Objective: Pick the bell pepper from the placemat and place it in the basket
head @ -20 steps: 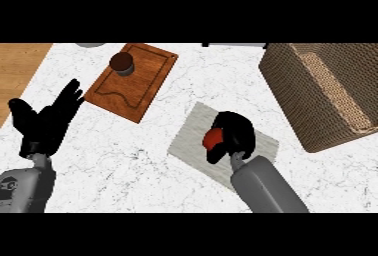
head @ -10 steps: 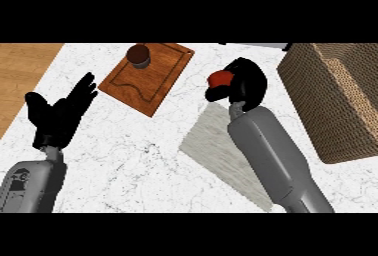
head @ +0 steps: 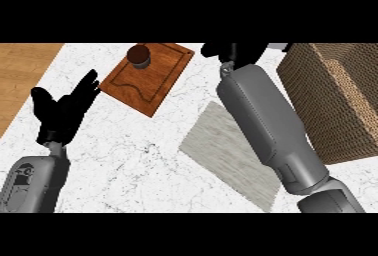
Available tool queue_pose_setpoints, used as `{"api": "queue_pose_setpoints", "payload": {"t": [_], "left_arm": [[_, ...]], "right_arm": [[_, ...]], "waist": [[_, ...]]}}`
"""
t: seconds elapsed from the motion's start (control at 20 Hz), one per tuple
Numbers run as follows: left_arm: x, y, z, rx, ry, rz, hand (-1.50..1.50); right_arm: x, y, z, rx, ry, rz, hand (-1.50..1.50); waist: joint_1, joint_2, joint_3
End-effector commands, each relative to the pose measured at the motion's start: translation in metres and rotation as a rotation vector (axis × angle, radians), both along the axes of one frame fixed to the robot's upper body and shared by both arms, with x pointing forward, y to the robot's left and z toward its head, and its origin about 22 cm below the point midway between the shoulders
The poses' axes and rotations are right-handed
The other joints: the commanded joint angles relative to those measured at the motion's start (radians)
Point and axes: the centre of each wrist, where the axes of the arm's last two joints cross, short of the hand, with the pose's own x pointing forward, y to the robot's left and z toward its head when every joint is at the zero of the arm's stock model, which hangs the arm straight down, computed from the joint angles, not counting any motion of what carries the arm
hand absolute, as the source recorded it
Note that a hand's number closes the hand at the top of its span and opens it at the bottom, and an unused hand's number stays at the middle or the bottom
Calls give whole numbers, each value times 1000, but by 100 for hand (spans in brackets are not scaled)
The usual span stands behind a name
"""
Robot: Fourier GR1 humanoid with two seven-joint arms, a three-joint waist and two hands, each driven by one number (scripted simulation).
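Note:
My right hand [head: 238, 51] is at the view's top edge, left of the woven basket [head: 336, 100], at the end of a long outstretched forearm. It looks curled, and the bell pepper it held a moment ago is out of sight, hidden in the hand or cut off by the edge. Under the forearm lies the grey placemat [head: 221, 150] with nothing on it. At the left, my left hand [head: 63, 107] rests open with its fingers up.
A wooden cutting board [head: 151, 77] lies at the top centre-left with a dark brown cylinder [head: 138, 54] standing on its far end. The white marble counter [head: 133, 165] ends at the left, where a wooden floor [head: 22, 75] shows.
My right arm has stretched further up and away, carrying its hand from the placemat toward the basket's left side. The red pepper seen in the hand earlier no longer shows. The left hand stays put.

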Motion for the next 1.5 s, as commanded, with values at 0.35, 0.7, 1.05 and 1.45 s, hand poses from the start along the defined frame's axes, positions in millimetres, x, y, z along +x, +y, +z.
{"api": "queue_pose_setpoints", "payload": {"t": [0.35, 0.7, 1.05, 1.45], "left_arm": [[-4, 2, -11, 1, 19, 13, 0], [4, -8, -4, -1, -2, 25, 0], [0, -7, -11, 6, 15, 37, 0], [-7, 21, -7, -1, 20, 73, 0]], "right_arm": [[31, 0, 83, 22, -78, -295, 150], [42, -20, 109, -5, -120, -405, 150], [55, -68, 103, -83, -77, -584, 150], [60, -98, 85, -77, -25, -680, 150]], "waist": [[-18, -4, -1], [-36, 1, 0], [-49, -2, 2], [-67, -13, 4]]}}
